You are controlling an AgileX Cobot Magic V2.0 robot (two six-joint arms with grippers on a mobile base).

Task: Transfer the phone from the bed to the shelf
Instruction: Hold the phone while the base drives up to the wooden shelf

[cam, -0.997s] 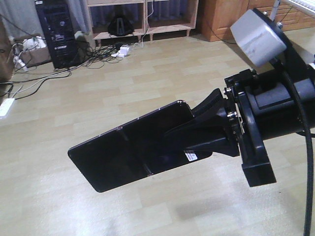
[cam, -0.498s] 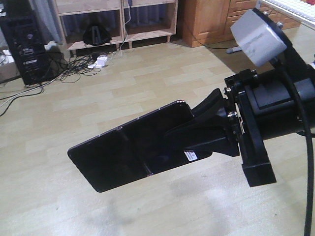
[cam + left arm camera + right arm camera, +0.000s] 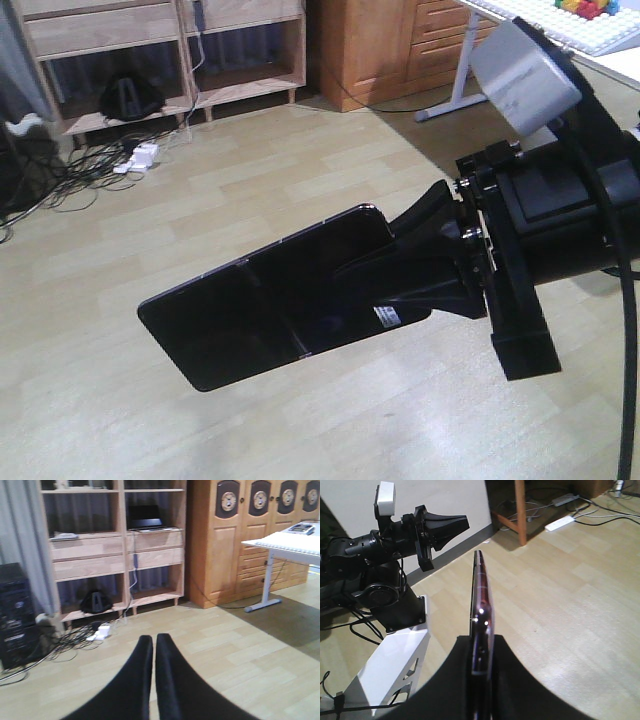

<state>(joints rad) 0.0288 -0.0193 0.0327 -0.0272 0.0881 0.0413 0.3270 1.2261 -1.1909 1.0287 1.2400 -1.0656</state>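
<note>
The phone, a thin glossy black slab with a crease and a small white sticker, hangs above the floor in my right gripper, which is shut on its sticker end. The right wrist view shows the phone edge-on, clamped between the right gripper fingers. My left gripper is shut on nothing and points at the light-wood shelf. The front view has the shelf at its top left. The bed is out of view.
An orange-brown cabinet stands right of the shelf, beside a white table. Cables and a white power strip lie before the shelf. A black computer tower is at left. A laptop sits on the shelf.
In the front view the shelf and cables have slid left and lower. The cabinet and white table have come further into view at right. The phone stays clamped the same way.
</note>
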